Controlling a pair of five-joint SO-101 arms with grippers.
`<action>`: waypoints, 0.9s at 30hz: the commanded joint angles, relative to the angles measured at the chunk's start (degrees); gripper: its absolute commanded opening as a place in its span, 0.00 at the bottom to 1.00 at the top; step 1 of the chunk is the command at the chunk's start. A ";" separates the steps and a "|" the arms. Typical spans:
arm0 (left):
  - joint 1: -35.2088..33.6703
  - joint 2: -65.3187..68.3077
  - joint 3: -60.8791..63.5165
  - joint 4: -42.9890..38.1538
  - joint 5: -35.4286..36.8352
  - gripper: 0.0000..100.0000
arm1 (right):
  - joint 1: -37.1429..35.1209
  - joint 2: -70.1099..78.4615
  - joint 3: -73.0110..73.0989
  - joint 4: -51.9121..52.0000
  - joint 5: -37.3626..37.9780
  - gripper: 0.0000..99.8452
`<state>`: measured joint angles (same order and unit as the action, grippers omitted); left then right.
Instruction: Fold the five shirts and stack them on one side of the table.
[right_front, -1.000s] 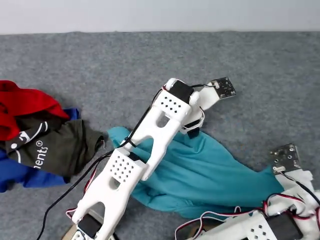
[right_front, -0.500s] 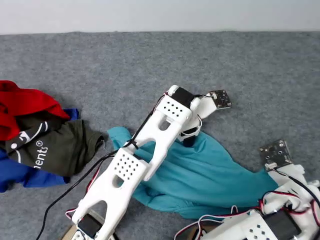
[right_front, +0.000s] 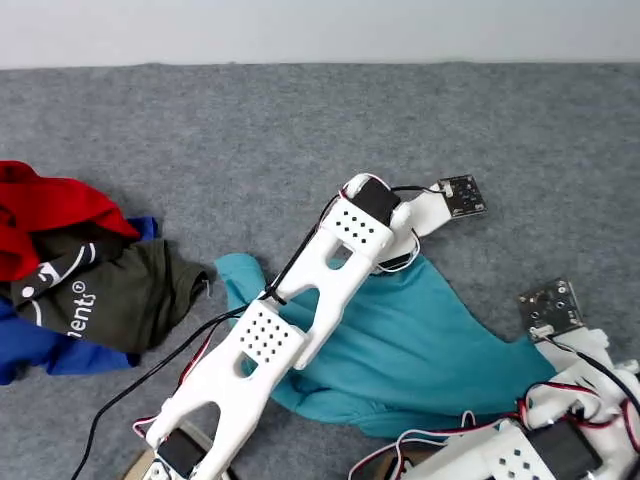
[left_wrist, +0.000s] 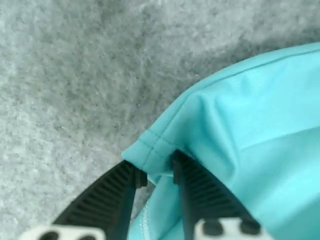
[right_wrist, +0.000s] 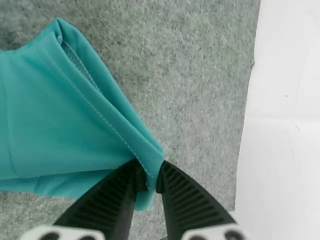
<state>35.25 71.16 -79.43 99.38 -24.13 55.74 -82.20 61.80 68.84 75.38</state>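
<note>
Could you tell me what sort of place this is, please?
Probably a robotics test bench for laundry folding: a grey felt-covered table, a teal shirt pinched by the right hand, and a heap of shirts nearby.

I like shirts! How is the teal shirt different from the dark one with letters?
The teal shirt is spread out, pinched by the right gripper; the dark shirt lies crumpled in a pile, untouched. The teal shirt is plain; the dark shirt has white print. Neither is folded yet.
</note>
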 joint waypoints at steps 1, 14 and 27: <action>-0.18 -2.11 -2.68 1.14 -0.09 0.09 | -0.22 -0.75 -0.62 -0.75 0.26 0.01; 0.79 -3.78 -2.68 0.97 0.62 0.17 | -0.40 -0.75 -0.35 -0.84 0.26 0.01; 0.97 -3.34 -2.33 -9.14 9.67 0.22 | -0.40 -0.75 0.35 -0.92 0.53 0.01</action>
<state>35.87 71.16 -79.60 94.29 -16.31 55.74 -82.20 62.86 68.84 75.38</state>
